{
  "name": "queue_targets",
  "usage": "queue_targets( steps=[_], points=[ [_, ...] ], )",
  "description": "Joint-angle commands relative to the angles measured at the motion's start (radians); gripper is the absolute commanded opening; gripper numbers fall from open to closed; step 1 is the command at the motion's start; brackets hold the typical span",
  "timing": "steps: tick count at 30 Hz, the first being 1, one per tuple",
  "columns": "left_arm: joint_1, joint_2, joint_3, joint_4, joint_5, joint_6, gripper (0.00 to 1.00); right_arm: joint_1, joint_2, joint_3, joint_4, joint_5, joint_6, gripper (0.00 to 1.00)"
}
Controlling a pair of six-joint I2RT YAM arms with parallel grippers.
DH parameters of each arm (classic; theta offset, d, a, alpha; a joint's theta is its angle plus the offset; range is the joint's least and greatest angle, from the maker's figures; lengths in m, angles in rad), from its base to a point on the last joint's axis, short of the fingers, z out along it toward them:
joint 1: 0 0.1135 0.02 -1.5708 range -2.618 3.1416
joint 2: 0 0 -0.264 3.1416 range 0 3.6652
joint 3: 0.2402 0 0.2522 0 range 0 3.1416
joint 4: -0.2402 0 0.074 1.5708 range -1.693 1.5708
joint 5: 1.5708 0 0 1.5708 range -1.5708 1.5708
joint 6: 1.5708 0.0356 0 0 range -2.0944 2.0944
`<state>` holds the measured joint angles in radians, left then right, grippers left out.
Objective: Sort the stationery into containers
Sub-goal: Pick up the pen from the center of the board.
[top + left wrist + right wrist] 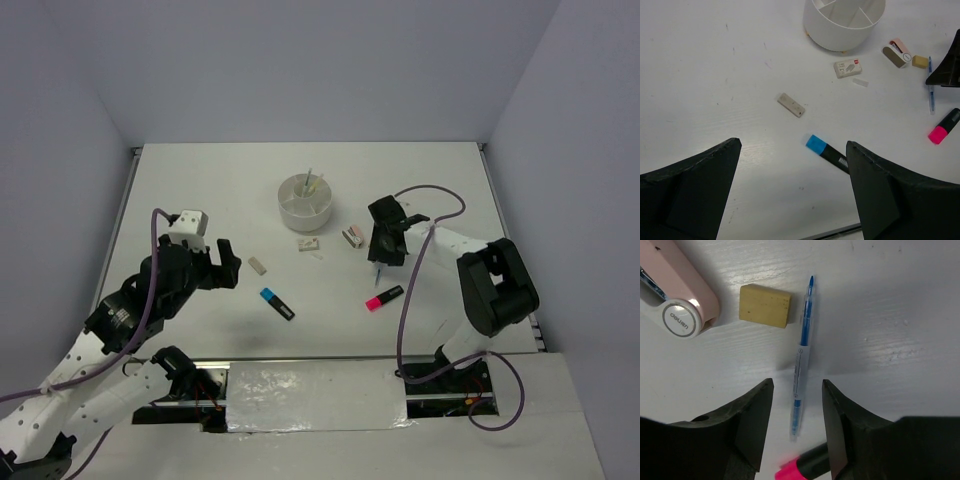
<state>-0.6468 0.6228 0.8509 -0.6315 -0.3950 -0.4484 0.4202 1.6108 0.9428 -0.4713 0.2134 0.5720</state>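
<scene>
Cup (300, 213): two pens (312, 181) standing inside. White table (200, 200), pale walls (300, 70). Left gripper (228, 263): wide, empty. Right gripper (797, 385): half-open astride blue pen (802, 350), ungripped.

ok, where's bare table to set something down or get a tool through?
Bare: table left of and behind the organiser cup; the patch between blue highlighter and pink highlighter, toward the near edge. Crowded: cup to right tool, with white eraser, pink stapler, yellow eraser and blue pen packed close.
</scene>
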Motion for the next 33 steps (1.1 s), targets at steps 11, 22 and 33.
queue_targets(
  steps=[11,22,33],
  points=[
    [-0.005,0.012,0.016,0.027,0.036,0.016,0.99,-0.034,0.083,-0.016,0.100,-0.043,0.051,0.32],
    [-0.005,0.118,0.042,-0.002,0.041,-0.107,0.99,-0.057,-0.046,-0.015,0.057,0.006,0.062,0.04],
    [-0.071,0.397,0.025,0.156,0.012,-0.557,0.99,-0.067,-0.455,0.014,-0.069,0.047,0.002,0.00]
  ],
)
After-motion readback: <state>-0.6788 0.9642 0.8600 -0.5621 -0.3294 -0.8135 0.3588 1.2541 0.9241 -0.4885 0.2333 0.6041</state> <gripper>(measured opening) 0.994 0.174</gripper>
